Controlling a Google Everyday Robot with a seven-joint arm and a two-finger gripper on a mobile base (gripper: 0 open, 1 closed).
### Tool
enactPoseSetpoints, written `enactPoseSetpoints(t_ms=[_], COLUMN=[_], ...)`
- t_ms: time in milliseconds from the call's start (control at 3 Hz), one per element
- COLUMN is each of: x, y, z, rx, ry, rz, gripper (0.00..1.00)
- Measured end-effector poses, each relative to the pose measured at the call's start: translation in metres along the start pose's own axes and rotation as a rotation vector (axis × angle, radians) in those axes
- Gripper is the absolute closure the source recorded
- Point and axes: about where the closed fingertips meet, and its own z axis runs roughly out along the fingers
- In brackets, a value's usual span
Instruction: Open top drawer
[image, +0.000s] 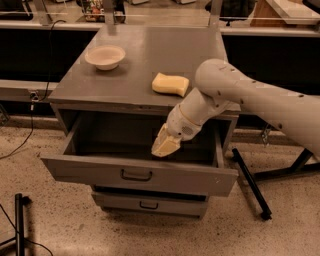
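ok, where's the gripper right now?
Camera view, centre: the gripper hangs over the open top drawer, just behind its front panel, up and right of the handle, in front of the yellow sponge.

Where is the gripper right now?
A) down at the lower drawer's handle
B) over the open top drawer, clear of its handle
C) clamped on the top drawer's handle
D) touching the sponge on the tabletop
B: the gripper hangs over the interior of the pulled-out top drawer, just behind its front panel, and the handle sits bare below it.
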Motion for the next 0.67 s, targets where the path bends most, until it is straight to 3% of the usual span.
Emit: enactPoseSetpoints(t_ms=[333, 667], x=[-0.0009, -0.0016], y=[0.0004, 0.0004], z=[0.0019, 0.0031], rx=[-0.004, -0.007], ry=[0.0, 0.001], rz=[0.004, 0.002], gripper=[0.94, 1.0])
